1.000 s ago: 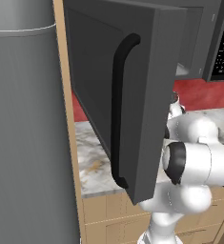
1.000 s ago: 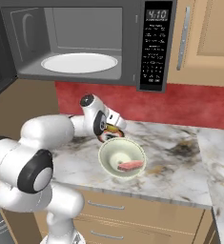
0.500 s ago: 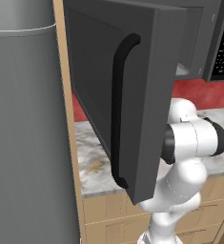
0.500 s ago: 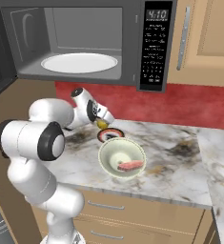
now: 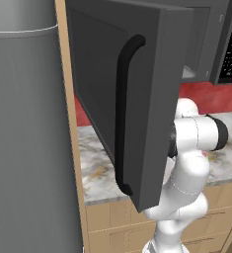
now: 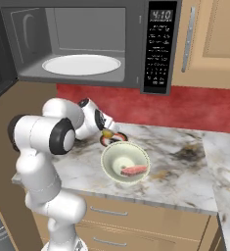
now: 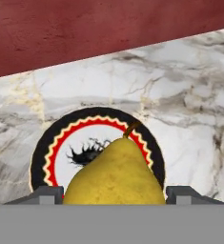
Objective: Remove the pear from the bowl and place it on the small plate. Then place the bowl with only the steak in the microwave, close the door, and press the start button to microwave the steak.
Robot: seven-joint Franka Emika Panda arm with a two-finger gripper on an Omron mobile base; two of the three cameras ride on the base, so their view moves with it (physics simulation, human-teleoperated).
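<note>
Arm swung left, gripper w/ jaws wide round pear now over small plate, so drop's next.

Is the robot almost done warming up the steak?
Not yet. The pear is out of the bowl, between the jaws of the gripper, right above the small plate. Only the steak remains in the bowl. Still left: putting the bowl into the microwave, closing the door, pressing start.
</note>
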